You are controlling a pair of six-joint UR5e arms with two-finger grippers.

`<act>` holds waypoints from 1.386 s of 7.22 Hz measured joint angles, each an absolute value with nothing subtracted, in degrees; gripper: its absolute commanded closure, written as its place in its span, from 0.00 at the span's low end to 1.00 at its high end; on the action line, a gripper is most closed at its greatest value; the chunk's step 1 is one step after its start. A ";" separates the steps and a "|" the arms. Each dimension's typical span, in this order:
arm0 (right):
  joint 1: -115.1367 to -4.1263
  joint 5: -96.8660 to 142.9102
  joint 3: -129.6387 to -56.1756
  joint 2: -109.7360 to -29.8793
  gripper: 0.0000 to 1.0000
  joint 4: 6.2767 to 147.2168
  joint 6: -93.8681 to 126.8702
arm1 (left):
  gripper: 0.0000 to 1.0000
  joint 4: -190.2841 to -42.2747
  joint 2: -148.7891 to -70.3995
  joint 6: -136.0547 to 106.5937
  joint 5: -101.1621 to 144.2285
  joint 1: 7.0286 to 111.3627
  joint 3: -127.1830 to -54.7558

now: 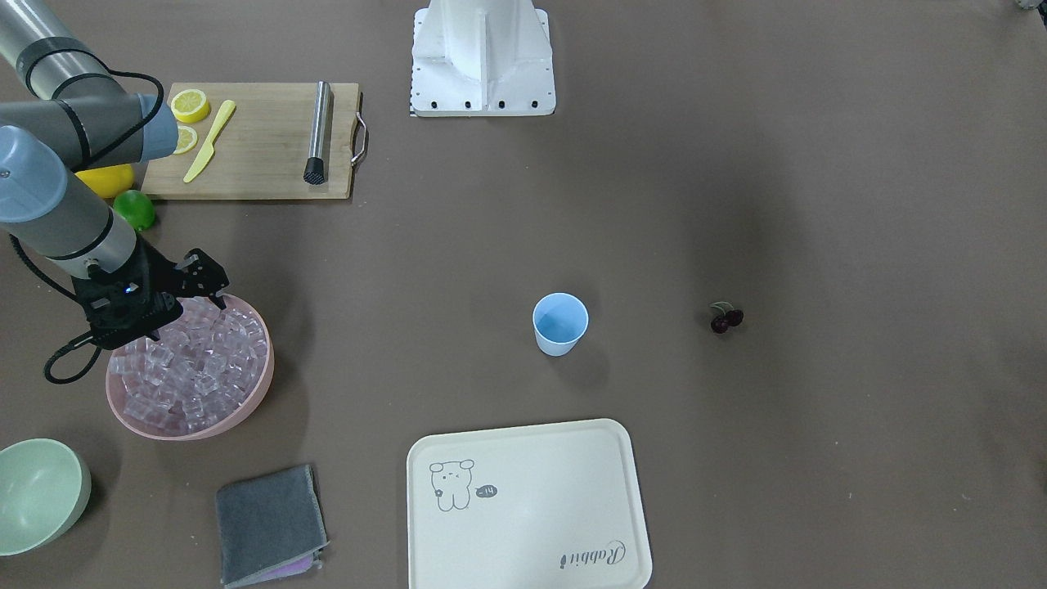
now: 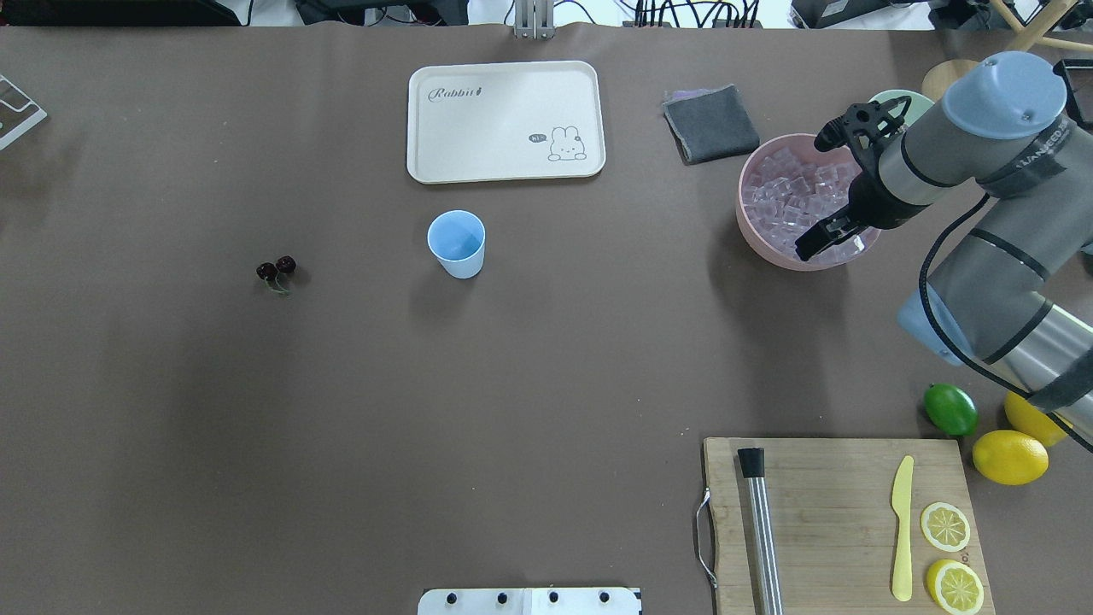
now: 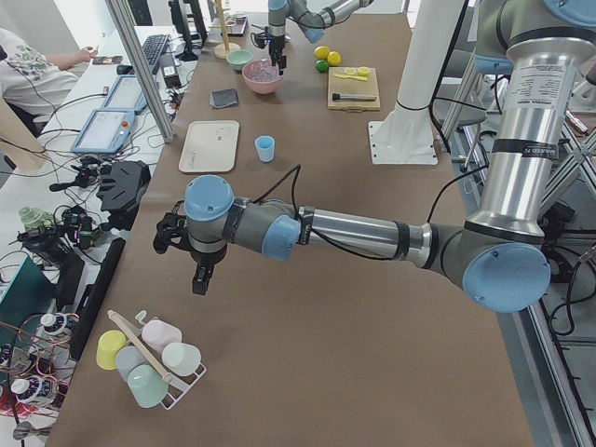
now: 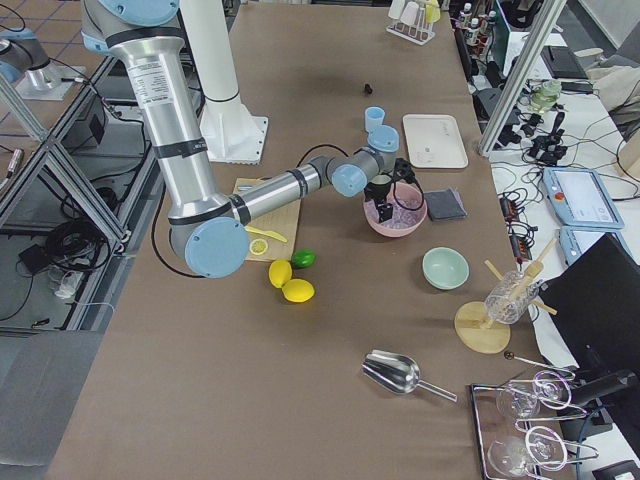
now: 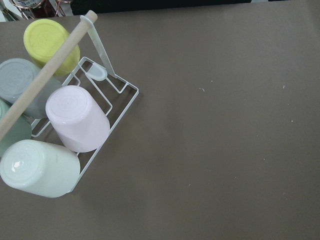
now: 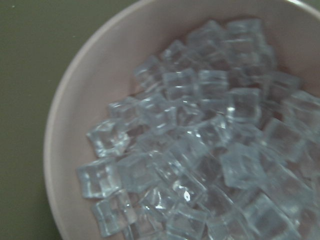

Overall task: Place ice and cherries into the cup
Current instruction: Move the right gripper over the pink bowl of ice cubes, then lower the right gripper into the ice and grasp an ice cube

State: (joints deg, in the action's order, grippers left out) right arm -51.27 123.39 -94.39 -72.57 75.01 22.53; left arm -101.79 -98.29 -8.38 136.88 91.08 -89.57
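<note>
While your right hand (image 2: 811, 248) hangs low over the clear, glossy ice cubes (image 2: 781, 184) heaped in the round pink bowl (image 2: 773, 254), you cannot tell whether its fingers are spread or pinching. Your small light-blue plastic cup (image 2: 457, 243) stands upright mid-counter (image 2: 546, 367), between that bowl and the dark red cherry pair (image 2: 276, 270). Your left hand (image 3: 198, 279) hovers seemingly near a white wire cup rack (image 3: 149, 363), its grip unreadable.

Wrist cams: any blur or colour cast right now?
Right wrist view: soft focus, ice edges smeared, table tinted olive instead of brown, pink bowl greyish. Left wrist view: sharp, inverted cups on the wire rack crisp, colours neutral.
</note>
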 measured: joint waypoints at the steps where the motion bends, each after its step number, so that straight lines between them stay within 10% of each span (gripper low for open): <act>1: -48.23 122.90 -93.77 -70.24 0.05 75.13 23.00 | 0.02 -101.62 -98.26 -8.42 136.28 91.11 -89.11; 10: -55.88 129.86 -93.68 -64.89 0.12 87.55 7.41 | 0.02 -101.91 -98.66 -15.39 134.61 91.23 -89.02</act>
